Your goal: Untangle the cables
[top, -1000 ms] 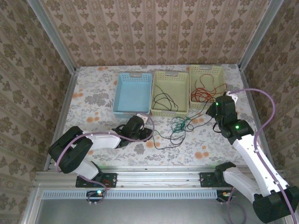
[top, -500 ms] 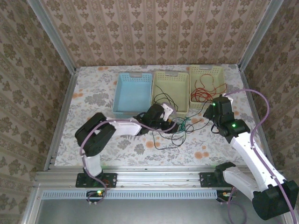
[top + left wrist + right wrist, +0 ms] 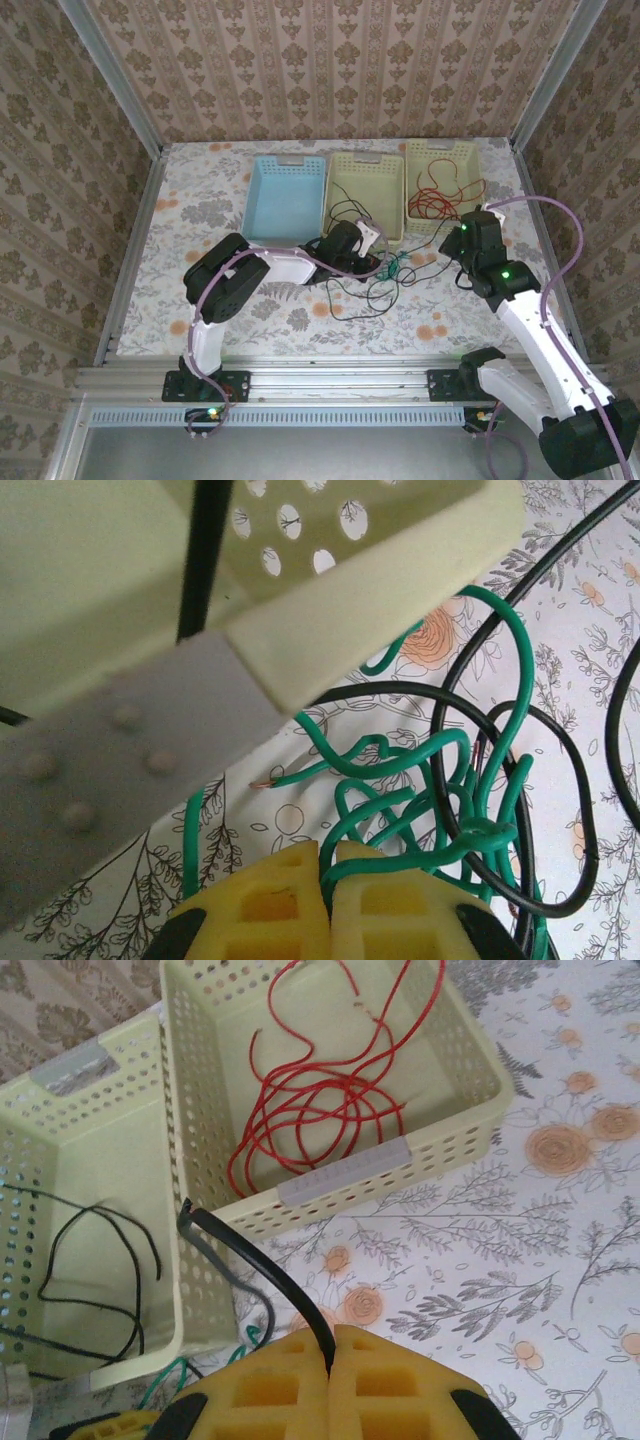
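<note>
A green cable [image 3: 400, 760] lies bunched on the floral table, tangled with loops of the black cable [image 3: 590, 830], just in front of the middle basket's corner [image 3: 380, 590]. My left gripper [image 3: 325, 865] is shut on a strand of the green cable. My right gripper [image 3: 330, 1345] is shut on an end of the black cable [image 3: 255, 1260], which rises stiffly from between the pads. The red cable [image 3: 300, 1110] lies coiled inside the right basket [image 3: 340, 1185]. From above, the green bunch [image 3: 390, 267] sits between my left gripper [image 3: 372, 262] and right gripper [image 3: 455, 247].
Three baskets stand in a row at the back: blue [image 3: 262, 215], pale yellow-green middle [image 3: 366, 160] with black cable looped inside, and yellow right [image 3: 443, 148]. More black cable [image 3: 350, 305] trails over the table in front of the tangle.
My left arm has swung right across the table to the green bunch, and its jaws have shut on a green strand. The right gripper has barely shifted.
</note>
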